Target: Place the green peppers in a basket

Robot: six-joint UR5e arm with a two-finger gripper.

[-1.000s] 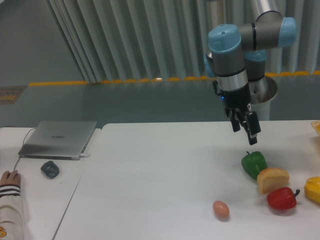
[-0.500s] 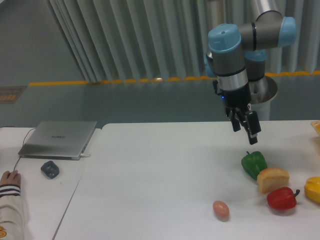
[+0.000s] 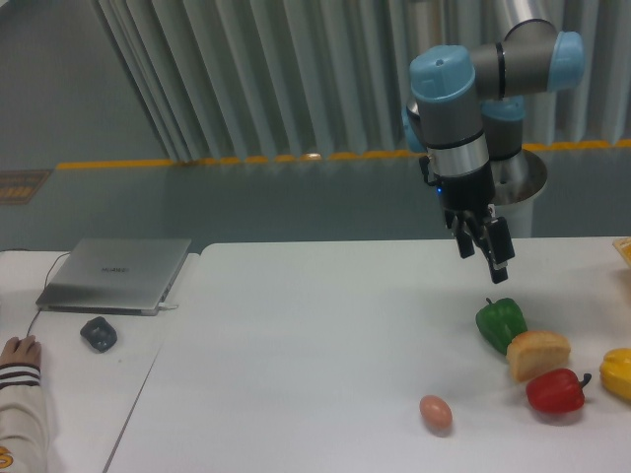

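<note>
1. I see the white table (image 3: 296,335) filling the lower view, with my arm (image 3: 463,108) reaching in from the upper right.
2. A closed laptop (image 3: 116,273) sits on the side table at far left, well away from the work; I see no basket in this view.
3. My gripper (image 3: 485,251) hangs in the air above the right part of the table, fingers pointing down and tilted toward the right. It holds nothing, and the fingers are wide open.
4. The green pepper (image 3: 501,323) lies on the table just below the gripper and slightly to its right, stem end up toward the fingers. I judge the coming move to be a short drop, nudged right.
5. A bread roll (image 3: 538,354) touches the pepper's lower right side, so I have clear room on the left side only.
6. The red pepper (image 3: 555,391), yellow pepper (image 3: 618,372) and egg (image 3: 435,413) lie nearby, apart from the green one.
</note>
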